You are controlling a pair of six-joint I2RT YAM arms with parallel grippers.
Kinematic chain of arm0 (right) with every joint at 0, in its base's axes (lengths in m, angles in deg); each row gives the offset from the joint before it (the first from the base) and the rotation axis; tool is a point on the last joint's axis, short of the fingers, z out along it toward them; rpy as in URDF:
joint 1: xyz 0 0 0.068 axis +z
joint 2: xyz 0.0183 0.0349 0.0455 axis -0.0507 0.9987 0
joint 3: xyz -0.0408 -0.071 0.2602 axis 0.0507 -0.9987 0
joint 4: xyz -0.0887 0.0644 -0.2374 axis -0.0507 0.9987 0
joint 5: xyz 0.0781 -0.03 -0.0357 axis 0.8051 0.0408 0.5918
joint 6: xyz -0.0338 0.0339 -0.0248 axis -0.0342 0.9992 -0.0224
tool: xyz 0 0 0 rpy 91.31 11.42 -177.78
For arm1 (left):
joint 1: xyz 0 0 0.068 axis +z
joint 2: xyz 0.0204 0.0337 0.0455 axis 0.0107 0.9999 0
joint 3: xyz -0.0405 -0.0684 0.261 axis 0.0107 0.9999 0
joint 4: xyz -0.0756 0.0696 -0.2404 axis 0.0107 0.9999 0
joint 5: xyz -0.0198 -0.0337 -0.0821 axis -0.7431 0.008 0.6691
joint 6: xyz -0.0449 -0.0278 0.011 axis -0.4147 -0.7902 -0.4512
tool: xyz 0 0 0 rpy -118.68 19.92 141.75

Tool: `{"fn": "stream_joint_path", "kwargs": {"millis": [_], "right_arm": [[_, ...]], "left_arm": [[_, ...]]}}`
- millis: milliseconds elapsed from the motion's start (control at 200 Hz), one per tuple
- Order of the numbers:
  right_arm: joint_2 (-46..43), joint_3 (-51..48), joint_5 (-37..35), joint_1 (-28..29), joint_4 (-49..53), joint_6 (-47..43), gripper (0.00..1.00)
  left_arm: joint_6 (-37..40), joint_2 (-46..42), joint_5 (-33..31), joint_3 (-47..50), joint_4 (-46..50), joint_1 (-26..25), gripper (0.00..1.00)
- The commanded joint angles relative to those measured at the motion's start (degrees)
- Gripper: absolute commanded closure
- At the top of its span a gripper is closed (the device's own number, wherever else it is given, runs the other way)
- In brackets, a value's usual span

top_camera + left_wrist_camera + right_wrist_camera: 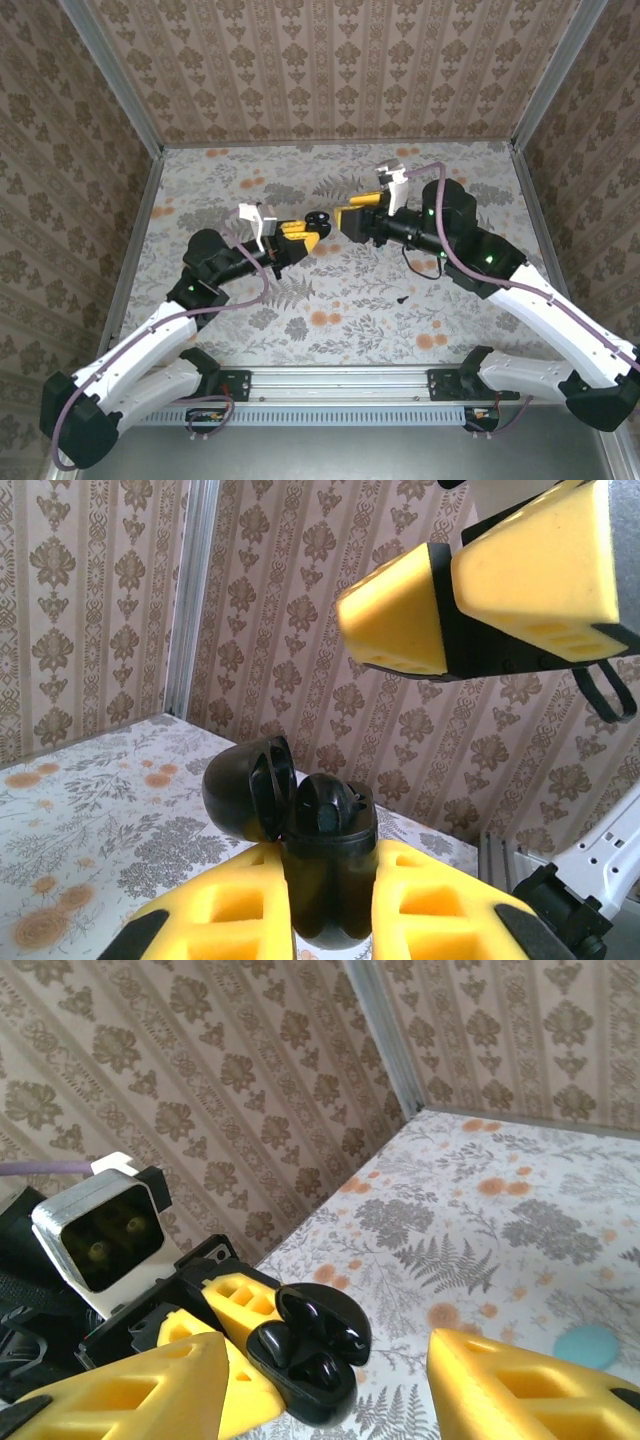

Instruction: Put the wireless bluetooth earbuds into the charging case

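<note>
- Pinching case upright in left jaws, frame centre, above bench, lid open for loading.
- Holding right jaws spread, empty, just beside it.
- Leaving teal disc on bench, lower right.

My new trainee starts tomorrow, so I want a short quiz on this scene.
1. True or false: the lid of the case is shut.
2. The left gripper holds: A the case, B a cloth, C nothing.
3. Fill in: the right gripper has its jaws ___.
Key: 1 false; 2 A; 3 open.
</note>
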Motion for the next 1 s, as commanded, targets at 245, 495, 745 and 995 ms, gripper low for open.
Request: {"fn": "stream_joint_path", "kwargs": {"millis": [245, 495, 745, 995], "right_arm": [[0.9, -5.57, -4.68, -11.67, 22.2, 16.02, 0.48], [2.24, -23.76, 1.49, -16.52, 16.55, 24.27, 0.48], [8.58, -30.89, 0.13, -17.63, 17.38, 25.82, 0.48], [13.23, -32.7, 0.01, -17.65, 15.21, 26.04, 0.49]], "left_arm": [[2.39, 5.2, -3.05, -0.23, -3.17, -1.65, 1.0], [6.87, 5.91, -7.14, 2.83, -0.31, -5.51, 1.0], [8.83, 7.76, -9.76, 3.89, 0.7, -10.08, 1.0], [11.17, 11.79, -10.28, 1.94, 2.03, -12.9, 1.0]]}}
